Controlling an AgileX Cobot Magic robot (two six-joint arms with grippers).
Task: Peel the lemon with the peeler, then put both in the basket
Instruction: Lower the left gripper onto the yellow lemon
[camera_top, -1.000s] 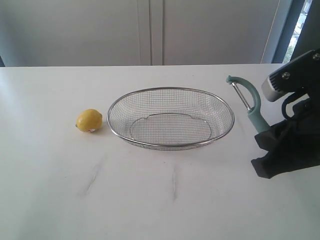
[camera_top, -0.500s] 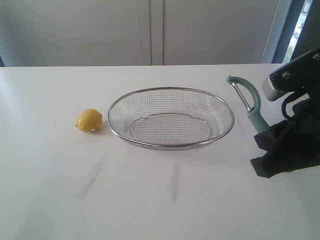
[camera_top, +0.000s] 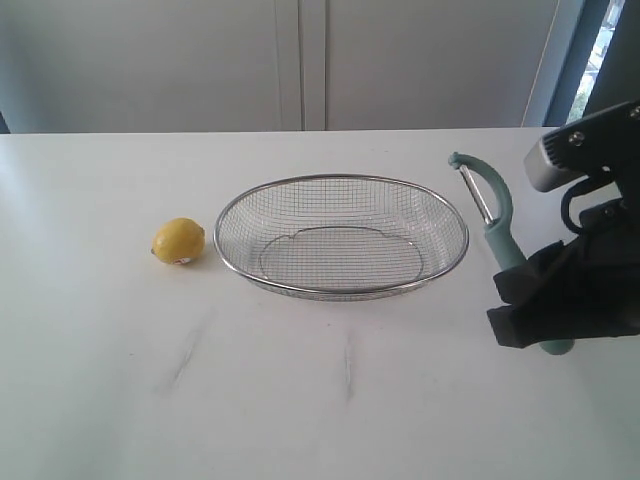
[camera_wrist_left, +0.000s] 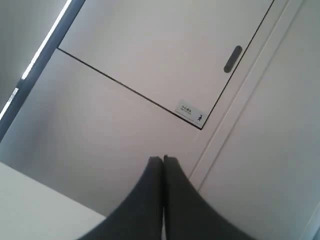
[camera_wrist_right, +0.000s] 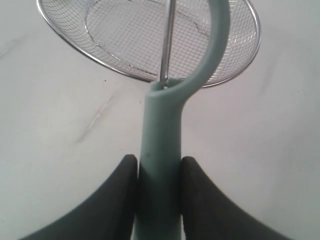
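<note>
clearly right hand (camera_top: 545, 300) clamps peeler (camera_top: 497, 215) handle, blade end up, ready for peeling; lemon (camera_top: 179, 241) rests on surface (camera_top: 350, 400) just beside basket (camera_top: 340, 178), unpeeled, on side away from peeler; left hand (camera_wrist_left: 163, 165) pressed together, empty.

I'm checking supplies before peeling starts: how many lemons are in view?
1. The lemon sits on the table, just left of the basket, outside it. The basket holds none. The right gripper hides some table.
</note>
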